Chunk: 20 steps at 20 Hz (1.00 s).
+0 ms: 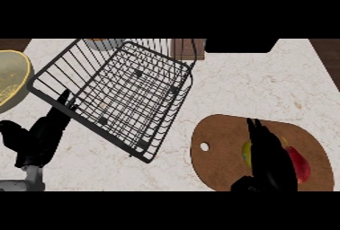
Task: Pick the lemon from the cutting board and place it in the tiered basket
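A brown cutting board (219, 134) lies at the lower right of the counter. My right hand (269, 157) hangs over its middle with straight fingers pointing away from me. It hides most of the yellow lemon (246, 152), of which only a sliver shows at the hand's left edge. A red fruit (300, 165) lies on the board just right of the hand. The black wire tiered basket (133, 90) stands at the upper left. My left hand (41, 134) rests open at the lower left, fingers up, close to the basket's left corner.
A yellowish round bowl or plate (10, 78) sits at the far left edge. A dark box-like object (239, 45) and a brown block (188, 48) stand along the back. Bare marble counter (266, 85) lies between basket and board.
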Available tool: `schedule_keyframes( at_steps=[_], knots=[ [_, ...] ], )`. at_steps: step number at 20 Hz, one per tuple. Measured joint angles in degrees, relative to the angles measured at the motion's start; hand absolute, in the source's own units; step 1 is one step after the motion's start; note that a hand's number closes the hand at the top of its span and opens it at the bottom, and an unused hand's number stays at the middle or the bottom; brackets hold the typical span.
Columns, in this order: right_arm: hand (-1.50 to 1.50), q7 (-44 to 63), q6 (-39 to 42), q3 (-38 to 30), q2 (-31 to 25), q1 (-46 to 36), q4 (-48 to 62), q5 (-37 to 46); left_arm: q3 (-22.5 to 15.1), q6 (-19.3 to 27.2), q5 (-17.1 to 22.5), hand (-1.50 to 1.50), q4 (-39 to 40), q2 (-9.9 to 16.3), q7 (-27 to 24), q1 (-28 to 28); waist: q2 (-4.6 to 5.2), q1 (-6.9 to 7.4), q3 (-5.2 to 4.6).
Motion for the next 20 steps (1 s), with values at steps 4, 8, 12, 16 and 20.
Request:
schedule_keyframes(
  at_steps=[4, 8, 12, 16, 20],
  knots=[
    [-1.50, -2.0, -2.4, -0.3, 2.2, 0.2, 5.1, 4.8, 0.7, -0.8, -0.9, 0.00, 0.2, -0.8, 0.0, 0.3, -0.01, -0.04, 0.01],
    [-1.50, -3.8, -2.8, -2.7, 2.1, 0.5, 6.7, 6.9, 2.0, -2.1, -1.3, 0.00, 0.3, -1.3, 0.8, -0.4, -0.02, -0.09, 0.01],
    [1.50, -5.6, -2.8, -4.3, 1.6, 3.1, 7.0, 7.3, 2.7, -2.6, -2.6, 0.00, 0.0, -2.4, 0.7, -0.1, -0.04, -0.17, 0.00],
    [1.50, -6.5, 0.3, -5.5, 2.5, 3.6, 7.4, 4.1, 3.2, -3.3, -3.2, 0.00, -0.1, -3.0, 0.4, 0.4, -0.24, -0.16, -0.20],
    [1.50, -8.1, 1.6, -5.0, 1.9, 3.2, 8.7, 5.1, 4.6, -5.1, -2.3, 0.00, -0.2, -2.6, 1.3, 0.1, -0.47, -0.14, -0.55]
  ],
)
